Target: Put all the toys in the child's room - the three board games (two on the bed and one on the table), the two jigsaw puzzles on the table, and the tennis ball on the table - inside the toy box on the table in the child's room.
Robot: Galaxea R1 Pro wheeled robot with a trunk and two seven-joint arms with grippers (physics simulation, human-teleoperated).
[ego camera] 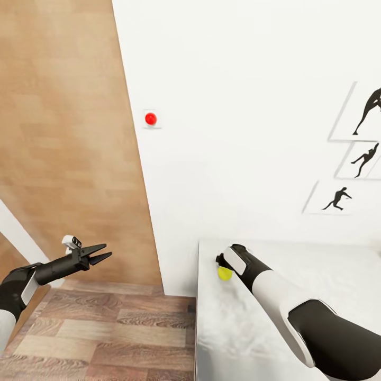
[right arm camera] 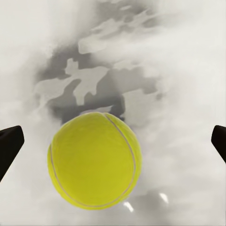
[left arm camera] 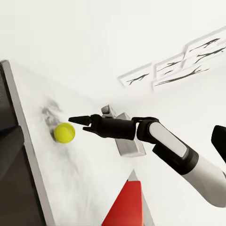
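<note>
R hand open over tennis ball, mottled table, white wall.

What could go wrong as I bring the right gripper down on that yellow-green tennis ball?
1. The round yellow-green tennis ball sits off-centre between the open fingertips of the right gripper; closing unevenly may squirt it away.
2. It lies near the corner of the pale grey mottled table, so a nudge could roll it onto the brown wood-plank floor.
3. The left gripper hangs off the table, too far to block it.
</note>
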